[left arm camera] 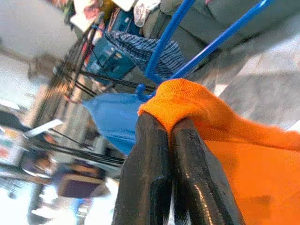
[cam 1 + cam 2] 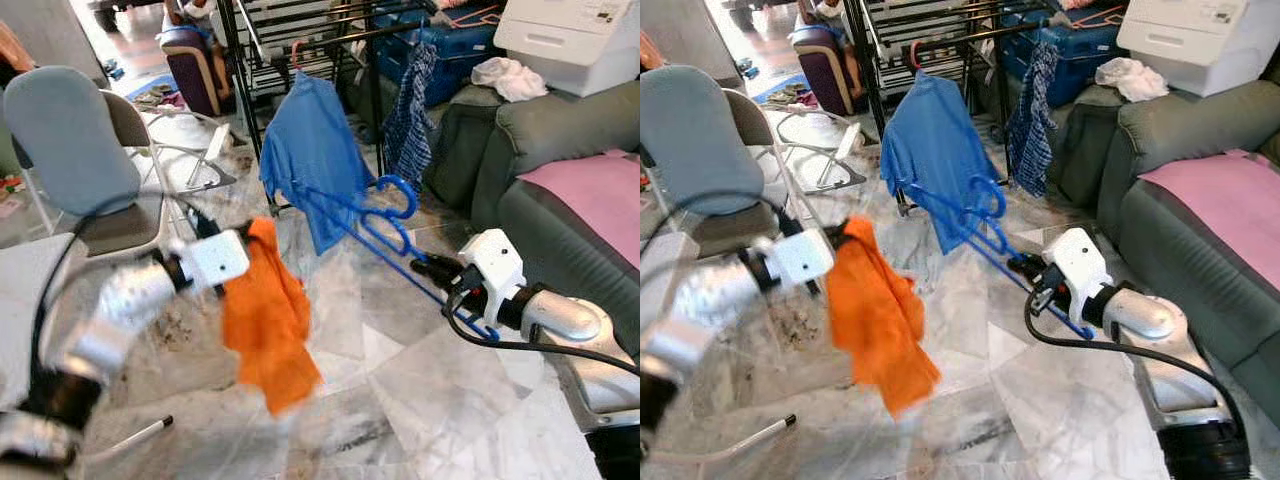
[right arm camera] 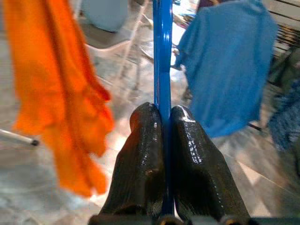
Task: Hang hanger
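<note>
- Hanger (image 2: 385, 235) — a blue plastic one — is held out low over the pale marble floor (image 2: 420, 400), just in front of the black drying rack (image 2: 300, 40), with its hook (image 2: 400, 195) pointing up toward the rack.
- Right gripper (image 3: 163, 119) has its two black fingers pressed tight on one blue bar of the hanger, the bar running straight out between them.
- Left gripper (image 1: 168, 129) is closed on the top edge of an orange cloth (image 2: 268, 320); the cloth hangs loose below it, on the near side of the rack and beside the hanger without touching it.
- A blue shirt (image 2: 310, 150) hangs from the rack's front edge, right behind the hanger; whether the hanger touches the shirt cannot be told.
- A dark blue checked garment (image 2: 408, 110) hangs from the rack further to the robot's right of the shirt.
- To the robot's left of the rack stands a folding chair (image 2: 70, 150) with a grey-blue back.
- To the robot's right of the rack is a grey sofa (image 2: 530, 190) with a pink sheet (image 2: 595, 190) on its seat; a crumpled white cloth (image 2: 510, 78) lies on its back, beside a white box-shaped appliance (image 2: 575, 35).
- Behind the rack sits a blue storage crate (image 2: 450, 50), and further back a purple seat (image 2: 190, 65) with a person partly in view.
- A thin white stick with a dark tip (image 2: 130, 437) lies on the floor — well on the near side of the rack, under the left arm.
</note>
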